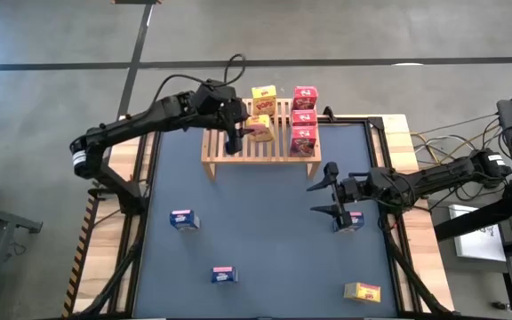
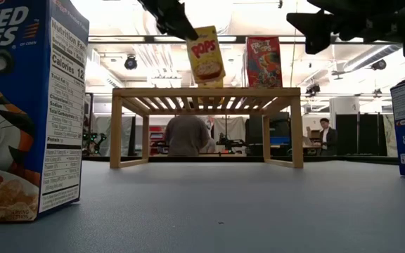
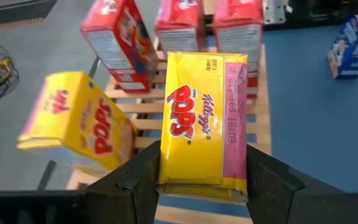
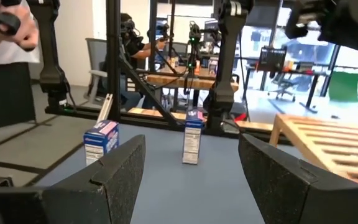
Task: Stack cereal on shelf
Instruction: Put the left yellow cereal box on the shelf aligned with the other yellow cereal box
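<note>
A blue bench (image 1: 265, 240) fronts an open workshop. The left gripper (image 3: 191, 186) reaches over the shelf (image 1: 260, 151), jaws clamped on a tilted yellow box (image 3: 204, 118) above its slats. On the shelf: 1 yellow box (image 1: 264, 94) and 3 red boxes (image 1: 304, 117). The right gripper (image 1: 327, 197) hovers, jaws apart and empty, beside 1 of 3 blue boxes (image 1: 352, 221). Another yellow box (image 1: 363, 292) lies on the bench.

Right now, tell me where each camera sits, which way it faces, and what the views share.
High: overhead, straight down on the table; both arms show.
Low: at tabletop height, level toward the shelf; arms come in from above.
Left wrist: past the left end effector, clamped on a yellow box.
Right wrist: past the open right end effector, toward two blue boxes.
Shared: that yellow box shows in the high, low and left wrist views.
</note>
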